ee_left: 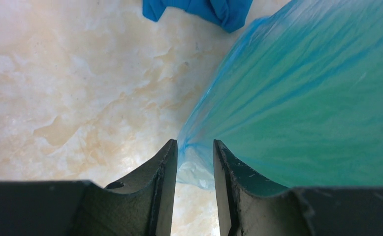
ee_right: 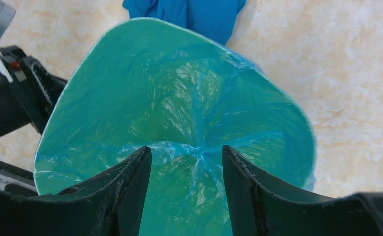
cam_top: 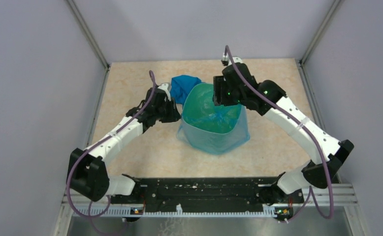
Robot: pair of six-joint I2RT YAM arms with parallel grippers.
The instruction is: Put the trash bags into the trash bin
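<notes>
The mint-green trash bin [cam_top: 202,101] stands mid-table, lined with a translucent light-blue trash bag [cam_top: 214,140] whose film drapes down its outer walls. My left gripper [cam_top: 175,114] is at the bin's left wall. In the left wrist view its jaws [ee_left: 195,143] stand narrowly apart with the bag's hem [ee_left: 194,169] between the fingers, next to the covered wall [ee_left: 303,98]. My right gripper [cam_top: 222,101] hangs over the bin's far side. In the right wrist view it [ee_right: 186,147] is open and empty above the bag's gathered bottom [ee_right: 189,98] inside the bin's rim [ee_right: 106,39].
A darker blue crumpled bundle [cam_top: 182,86] lies on the table just behind the bin's left corner, also in the left wrist view [ee_left: 204,10] and right wrist view [ee_right: 194,12]. Grey enclosure walls surround the beige tabletop [cam_top: 130,88]. The left arm [ee_right: 22,93] is close to the bin.
</notes>
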